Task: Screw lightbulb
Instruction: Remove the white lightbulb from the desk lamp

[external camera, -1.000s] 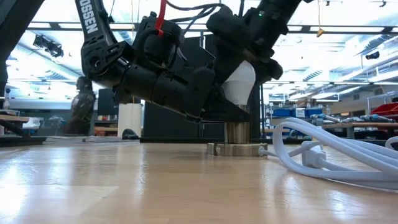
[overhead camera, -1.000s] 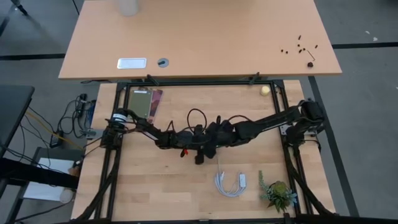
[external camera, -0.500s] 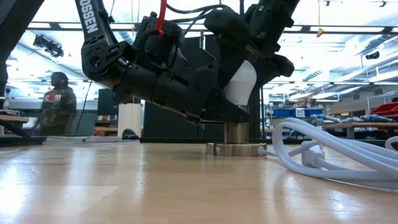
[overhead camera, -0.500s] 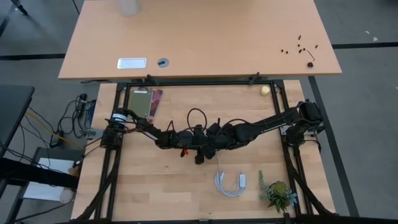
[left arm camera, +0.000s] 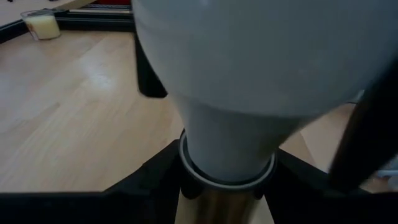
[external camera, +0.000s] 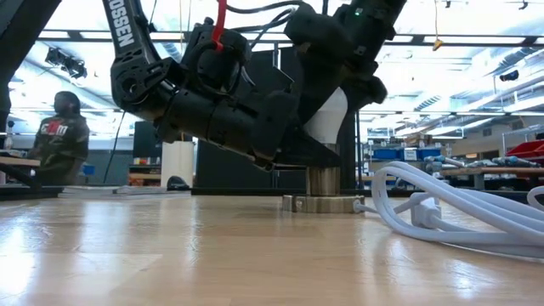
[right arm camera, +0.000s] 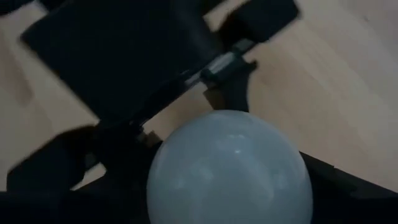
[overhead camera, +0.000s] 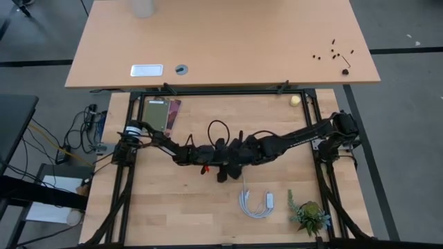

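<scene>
The frosted-white rounded lightbulb [external camera: 330,117] is standing upright near the middle of the light wooden worktop [overhead camera: 208,207], its neck going down into a short silvery metal socket cylinder [external camera: 323,181] that is sitting on a round flat metal base disc [external camera: 324,204]. The left end effector [external camera: 293,153] is reaching in low from the left arm's side, and its dark fingers [left arm camera: 155,177] are sitting on either side of the socket collar just under the bulb's neck, clamped on the socket cylinder as far as the left wrist view shows. The right end effector [external camera: 348,81] is coming down onto the bulb from above; in the right wrist view its dark fingers [right arm camera: 339,186] are flanking the bulb's dome, but whether they are pressing on the glass or standing just clear of it cannot be told. In the high view both dark arms are meeting at the worktop's centre and hiding the bulb. A coiled white cable with a plug [overhead camera: 257,203] is lying near the socket toward the front edge, with a small green potted plant [overhead camera: 309,216] beside it at the front right corner. Beyond the worktop, a person [external camera: 53,140] in a dark top is showing in the room.
</scene>
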Controlling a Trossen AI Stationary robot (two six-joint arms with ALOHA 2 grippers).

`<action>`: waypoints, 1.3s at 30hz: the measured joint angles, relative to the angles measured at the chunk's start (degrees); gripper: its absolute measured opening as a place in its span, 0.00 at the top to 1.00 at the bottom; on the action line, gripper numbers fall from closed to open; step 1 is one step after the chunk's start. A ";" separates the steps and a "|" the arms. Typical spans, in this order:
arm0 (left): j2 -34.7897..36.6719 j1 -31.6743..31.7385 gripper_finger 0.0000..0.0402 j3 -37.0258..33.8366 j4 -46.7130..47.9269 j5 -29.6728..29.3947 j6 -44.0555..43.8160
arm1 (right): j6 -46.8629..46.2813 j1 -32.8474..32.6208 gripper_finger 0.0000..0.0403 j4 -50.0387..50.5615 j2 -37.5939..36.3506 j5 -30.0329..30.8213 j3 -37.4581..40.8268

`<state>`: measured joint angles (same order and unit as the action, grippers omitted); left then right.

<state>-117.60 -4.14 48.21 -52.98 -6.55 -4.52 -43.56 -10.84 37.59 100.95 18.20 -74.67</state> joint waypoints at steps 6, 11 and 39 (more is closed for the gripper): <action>0.00 0.00 0.52 -0.04 -0.28 2.00 2.23 | 17.56 1.10 0.31 -1.67 -0.04 -4.86 0.07; 0.00 0.00 0.52 -0.04 -0.41 2.58 2.83 | 35.52 2.19 0.30 -2.06 -0.11 -9.12 0.07; 0.00 -0.09 0.52 0.13 0.16 3.21 2.66 | 74.11 1.12 0.25 -1.24 0.02 -7.23 -1.35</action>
<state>-117.60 -4.23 48.34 -52.82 -3.33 -1.86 30.55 -9.72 36.35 100.97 10.97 -76.02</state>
